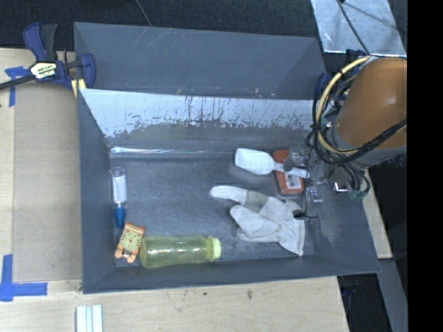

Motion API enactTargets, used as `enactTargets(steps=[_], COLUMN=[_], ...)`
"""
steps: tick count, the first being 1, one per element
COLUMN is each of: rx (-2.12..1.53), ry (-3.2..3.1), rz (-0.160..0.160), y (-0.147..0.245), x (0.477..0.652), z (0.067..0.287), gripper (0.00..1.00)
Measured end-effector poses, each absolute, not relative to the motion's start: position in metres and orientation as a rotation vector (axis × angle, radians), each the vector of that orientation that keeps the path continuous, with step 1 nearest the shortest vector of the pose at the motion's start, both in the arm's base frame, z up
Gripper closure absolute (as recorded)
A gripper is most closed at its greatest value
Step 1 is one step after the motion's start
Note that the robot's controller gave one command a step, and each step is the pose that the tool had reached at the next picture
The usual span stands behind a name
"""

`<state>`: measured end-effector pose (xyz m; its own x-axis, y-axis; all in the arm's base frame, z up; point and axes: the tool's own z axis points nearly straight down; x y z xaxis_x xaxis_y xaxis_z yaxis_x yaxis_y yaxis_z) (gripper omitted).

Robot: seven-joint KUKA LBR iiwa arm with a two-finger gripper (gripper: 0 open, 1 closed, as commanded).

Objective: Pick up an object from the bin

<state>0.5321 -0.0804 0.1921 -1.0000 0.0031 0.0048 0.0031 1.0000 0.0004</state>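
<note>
The gripper [306,185], open or closed I cannot tell, hangs at 3 o'clock in the bin [95,199] over a small orange-red labelled object [287,182], probably light and rigid, best pinched across its narrow sides, avoiding the limp white cloth [270,221] at its 6 o'clock.

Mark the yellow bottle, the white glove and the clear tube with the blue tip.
yellow bottle [176,250], camera view, middle of its body.
white glove [273,223], camera view, its palm.
clear tube [119,185], camera view, its clear barrel.
</note>
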Motion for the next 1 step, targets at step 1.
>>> enactTargets(steps=[1], rx=[-0.001], ry=[-3.145], rz=[0.001], y=[-0.0801], x=[0.5339], z=[0.1965], gripper=[0.00])
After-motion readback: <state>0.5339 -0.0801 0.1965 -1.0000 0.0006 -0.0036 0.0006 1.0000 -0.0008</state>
